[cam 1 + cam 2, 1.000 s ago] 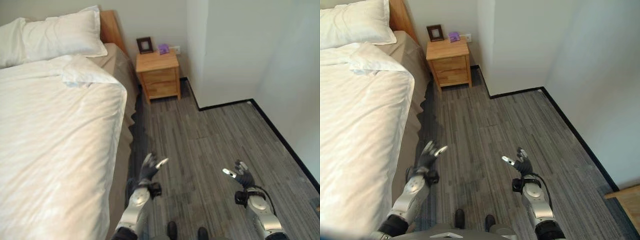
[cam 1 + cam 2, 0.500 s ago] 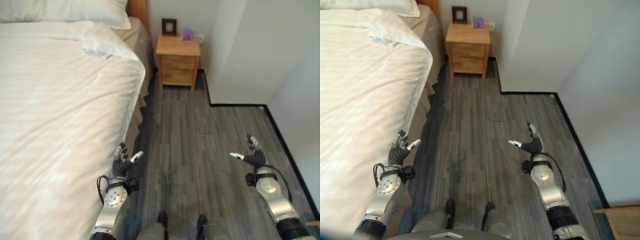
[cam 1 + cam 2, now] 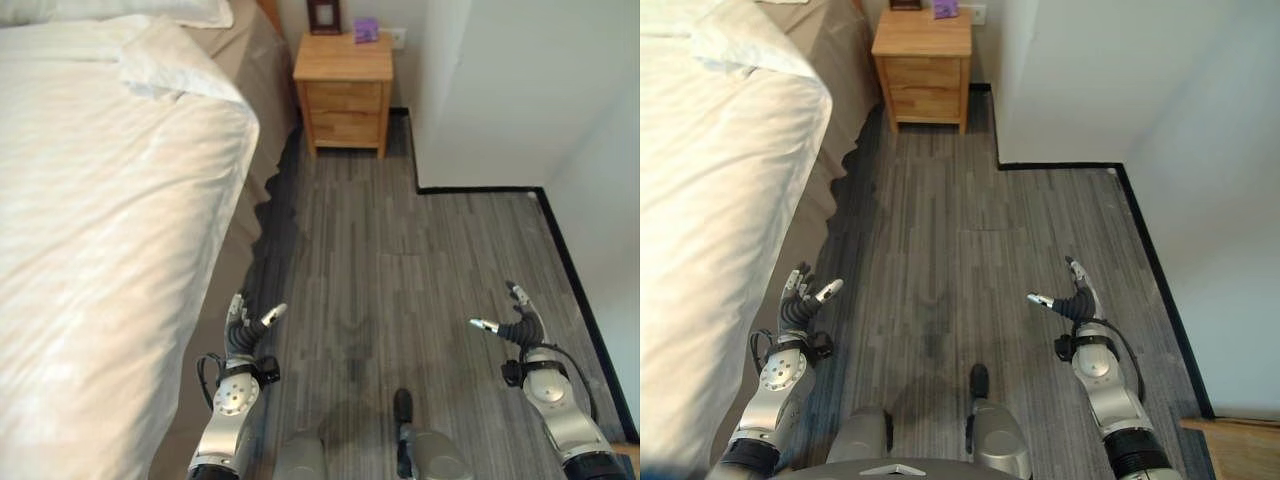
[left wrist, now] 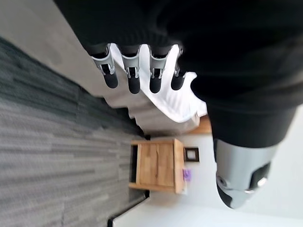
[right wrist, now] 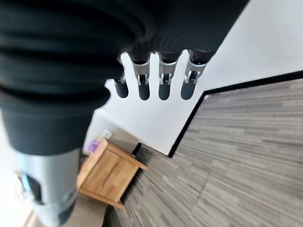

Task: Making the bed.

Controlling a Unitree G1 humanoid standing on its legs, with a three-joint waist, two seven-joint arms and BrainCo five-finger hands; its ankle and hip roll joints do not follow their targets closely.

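Bedroom with grey wood-plank floor (image 3: pixel 400 250) and white walls, black skirting along the wall base. Bed (image 3: pixel 100 220) takes the robot's left side, covered by a white duvet (image 3: pixel 110 200), mostly smooth, with one turned-back corner fold near the head end. Tan sheet or mattress side (image 3: pixel 262 70) shows past the duvet edge, on the bed's floor side. White pillow (image 3: pixel 130 10) at the head of the bed. Wooden nightstand (image 3: pixel 343 92) stands just beside the bed's head end, against the wall; it carries a dark picture frame (image 3: pixel 323 14) and a small purple item (image 3: pixel 366 30). Left hand (image 3: pixel 243 330) hangs over the floor just beside the bed's side edge, fingers straight and spread, thumb out, holding nothing, not touching the duvet. Right hand (image 3: pixel 518 322) is well apart from the bed, over the floor near the black skirting, fingers relaxed and spread, empty. Both wrist views show straight fingers with nothing between them.
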